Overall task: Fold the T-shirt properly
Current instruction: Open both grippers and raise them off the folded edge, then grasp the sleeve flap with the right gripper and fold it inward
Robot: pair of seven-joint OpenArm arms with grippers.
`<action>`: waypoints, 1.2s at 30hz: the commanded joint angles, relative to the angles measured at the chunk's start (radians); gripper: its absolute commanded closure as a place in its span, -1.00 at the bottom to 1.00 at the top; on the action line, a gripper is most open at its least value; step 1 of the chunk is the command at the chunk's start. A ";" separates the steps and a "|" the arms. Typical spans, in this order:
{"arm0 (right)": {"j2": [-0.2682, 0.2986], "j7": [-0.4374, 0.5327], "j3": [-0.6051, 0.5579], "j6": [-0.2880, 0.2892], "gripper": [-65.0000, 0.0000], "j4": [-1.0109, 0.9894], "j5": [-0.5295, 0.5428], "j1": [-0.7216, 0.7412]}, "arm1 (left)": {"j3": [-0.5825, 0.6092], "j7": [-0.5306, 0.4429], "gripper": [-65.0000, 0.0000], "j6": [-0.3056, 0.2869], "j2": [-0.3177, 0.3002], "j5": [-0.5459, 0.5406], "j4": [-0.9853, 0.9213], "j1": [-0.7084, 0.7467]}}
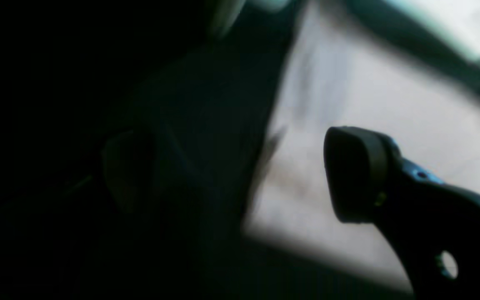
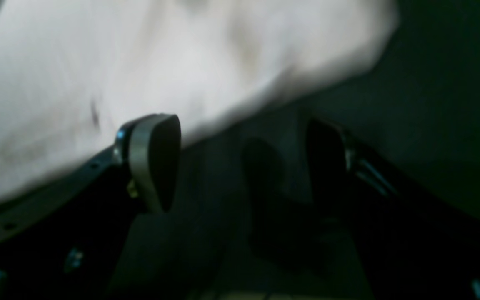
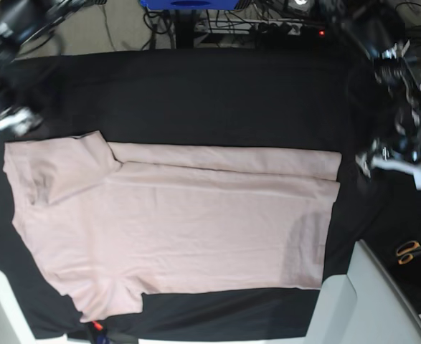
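The pale pink T-shirt (image 3: pixel 174 229) lies spread flat on the black table covering (image 3: pixel 217 93), with its far long edge folded over into a strip (image 3: pixel 224 159). My left gripper (image 3: pixel 374 159) hovers just off the shirt's right end. Its jaws are open, and in the left wrist view (image 1: pixel 240 171) they straddle the cloth's edge (image 1: pixel 348 104) with nothing held. My right gripper (image 3: pixel 9 123) sits at the shirt's far left corner. In the right wrist view it (image 2: pixel 242 160) is open too, with the shirt (image 2: pixel 140 62) just beyond one finger (image 2: pixel 156 162).
Orange-handled scissors (image 3: pixel 411 251) lie off the table at the right. A pale grey slab (image 3: pixel 361 301) juts in at the bottom right. Cables and a blue object (image 3: pixel 188 3) sit behind the table's far edge.
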 commanded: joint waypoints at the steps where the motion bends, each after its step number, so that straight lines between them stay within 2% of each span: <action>1: -0.005 0.030 -0.002 0.005 -0.31 0.032 0.028 0.008 | 0.004 -0.023 -0.93 -0.012 -0.012 -0.029 0.042 0.016; 3: -0.018 0.033 -0.005 0.005 -0.31 -0.003 0.028 -0.005 | 0.027 -0.029 -0.93 -0.012 -0.017 -0.029 0.076 0.100; 6: -0.012 0.042 -0.004 0.005 -0.30 -0.160 0.028 0.017 | 0.060 -0.031 -0.93 -0.030 -0.048 -0.029 0.105 0.211; 9: 0.003 0.089 -0.007 0.005 -0.24 -0.242 0.028 0.029 | 0.043 -0.031 -0.93 -0.135 -0.060 -0.029 0.111 0.278; 13: 0.000 0.097 -0.018 0.005 -0.12 -0.265 0.027 0.046 | -0.037 -0.031 -0.93 -0.259 -0.055 -0.029 0.102 0.303; 17: -0.005 0.102 -0.080 0.005 -0.12 -0.267 0.028 0.046 | -0.068 -0.031 -0.93 -0.261 -0.055 -0.027 0.106 0.308; 27: -0.015 0.099 -0.091 0.005 -0.09 -0.267 0.028 0.052 | -0.060 -0.031 -0.93 -0.261 -0.054 -0.026 0.100 0.308; 31: -0.014 0.097 -0.093 0.005 0.19 -0.267 0.028 0.065 | -0.060 -0.031 -0.93 -0.261 -0.054 -0.026 0.100 0.306; 36: -0.015 0.097 -0.093 0.005 0.24 -0.269 0.028 0.078 | -0.063 -0.031 -0.93 -0.261 -0.054 -0.026 0.100 0.308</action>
